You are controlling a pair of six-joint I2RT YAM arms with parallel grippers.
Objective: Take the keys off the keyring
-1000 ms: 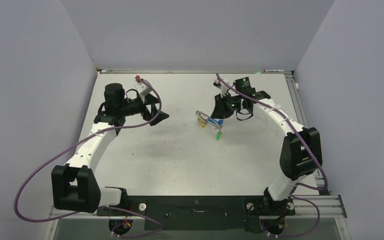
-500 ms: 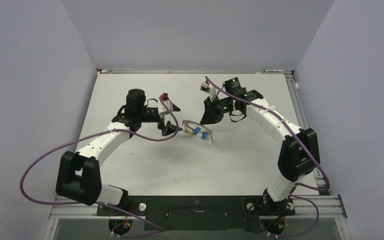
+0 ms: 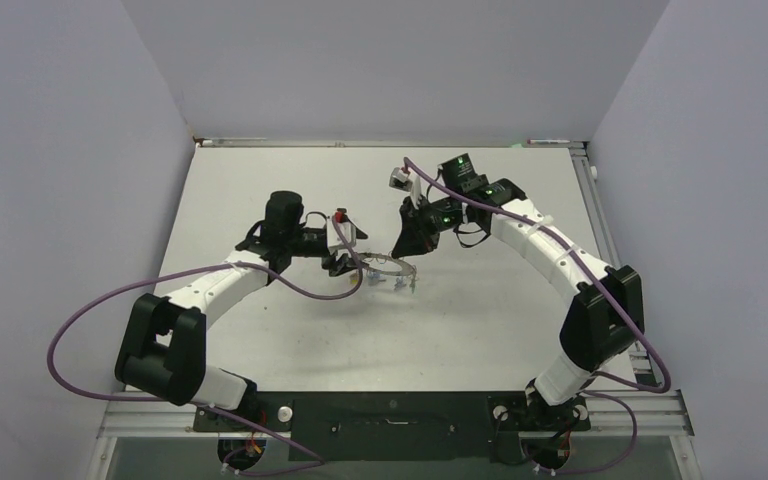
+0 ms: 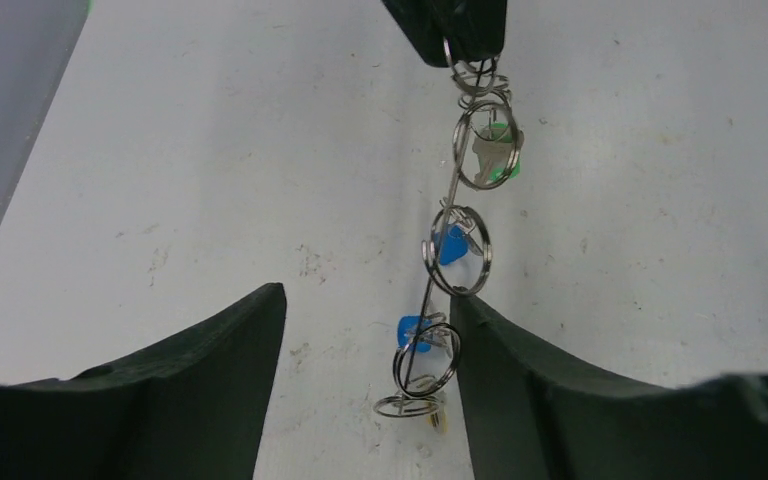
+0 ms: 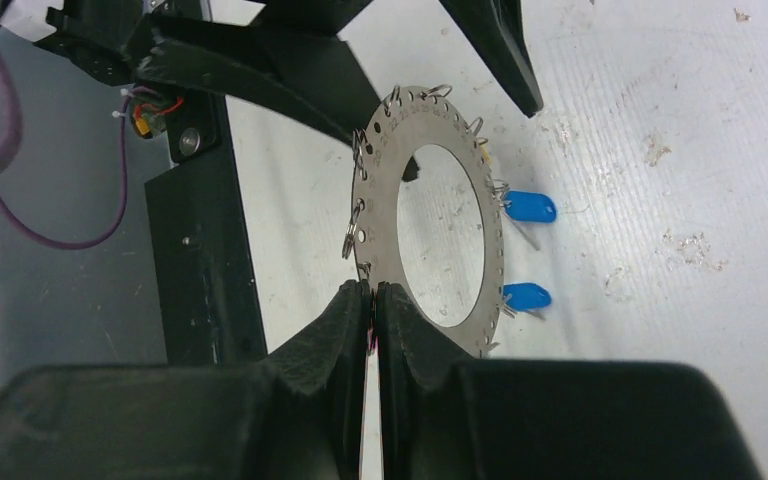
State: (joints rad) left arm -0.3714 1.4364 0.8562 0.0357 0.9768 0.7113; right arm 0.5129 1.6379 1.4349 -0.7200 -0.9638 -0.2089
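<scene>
Where right wrist sees keyring (image 5: 380, 215) face-on, left wrist edge-on, green key (image 4: 495, 152)

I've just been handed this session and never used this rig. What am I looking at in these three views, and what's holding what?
These are two white robot arms bolted at the near edge of a white table. The wide picture comes from a fixed camera above and behind them. The other two come from a camera on each wrist, looking past that arm's own black fingers. The right pincer is shut on the rim of the keyring, a flat grey metal disc with a big hole and small wire loops round its edge, seemingly lifted off the table. Tiny keys hang from the loops: two blue keys and a green key show. The left pincer is open, the ring's free end between its fingers; it grips nothing.
</scene>
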